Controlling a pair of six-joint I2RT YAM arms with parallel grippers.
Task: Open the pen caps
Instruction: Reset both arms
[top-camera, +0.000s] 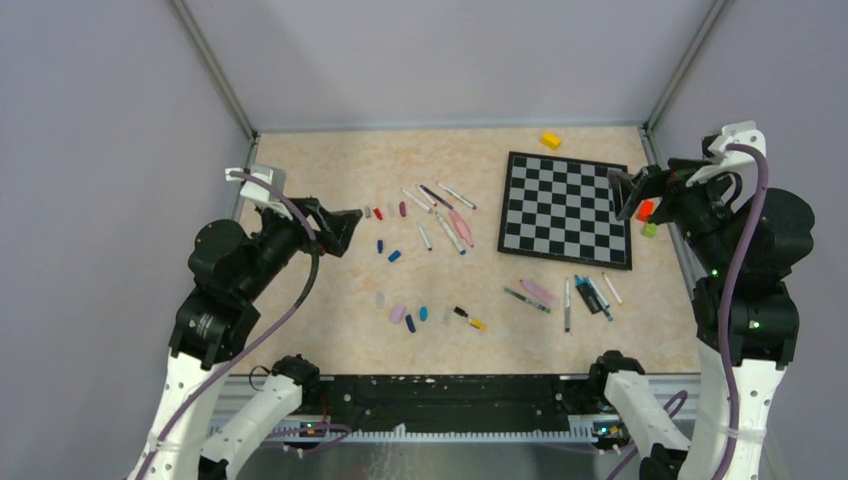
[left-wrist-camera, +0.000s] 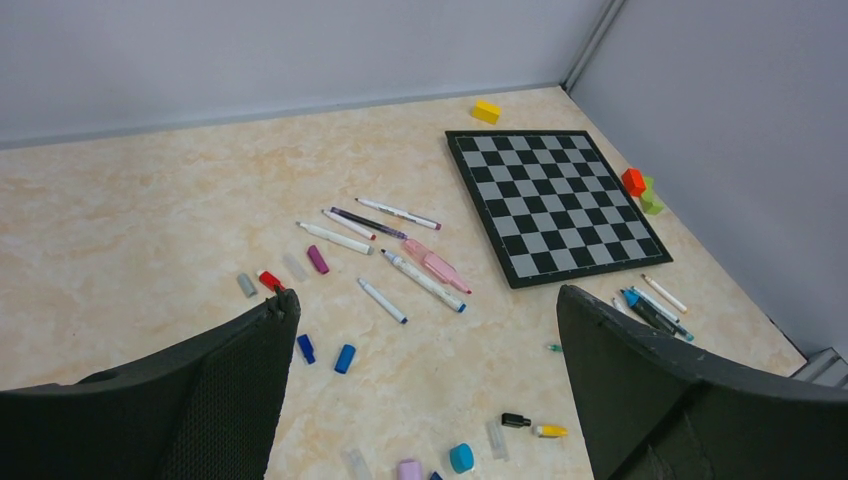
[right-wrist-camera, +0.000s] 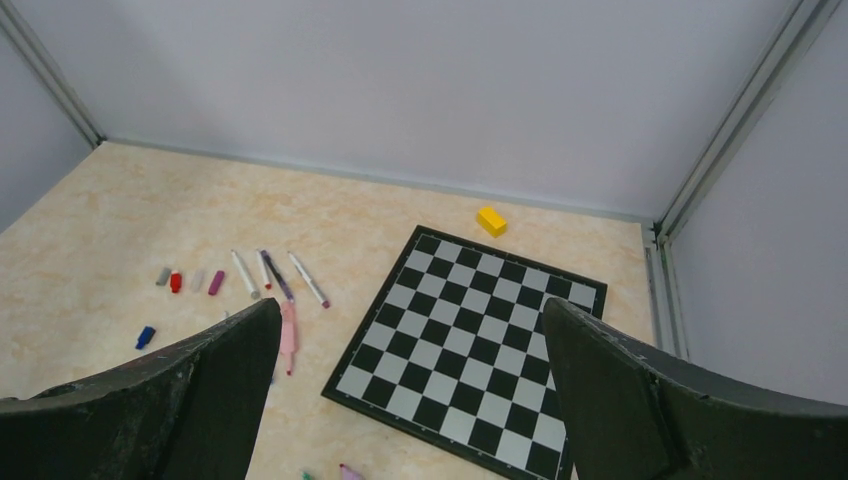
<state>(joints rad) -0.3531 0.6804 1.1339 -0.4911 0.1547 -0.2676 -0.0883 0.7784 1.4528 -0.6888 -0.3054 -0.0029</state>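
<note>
Matte table (top-camera: 330, 170) in marbled beige, boxed in by plain grey walls (top-camera: 430, 60) with metal corner posts (top-camera: 215, 70). Flat on the right half, a square black-and-grey chequered board (top-camera: 567, 208), slightly askew. Beyond its far edge, a yellow block (top-camera: 550, 140); off its right edge, near the wall, a red block (top-camera: 645, 210) and a green block (top-camera: 650, 229). Strewn loose left of the board and toward the front, stubby plastic caps (top-camera: 397, 313) in red, purple, grey, blue, lilac and clear, lying among the thin pens (top-camera: 448, 232), fanned in one bunch mid-table and another by the board's near edge. Poised high at the left edge, left gripper (top-camera: 350, 230), dark textured fingers spread wide, holding nothing. Raised at the right, over the board's right edge, right gripper (top-camera: 620, 195), likewise fully parted and empty.
</note>
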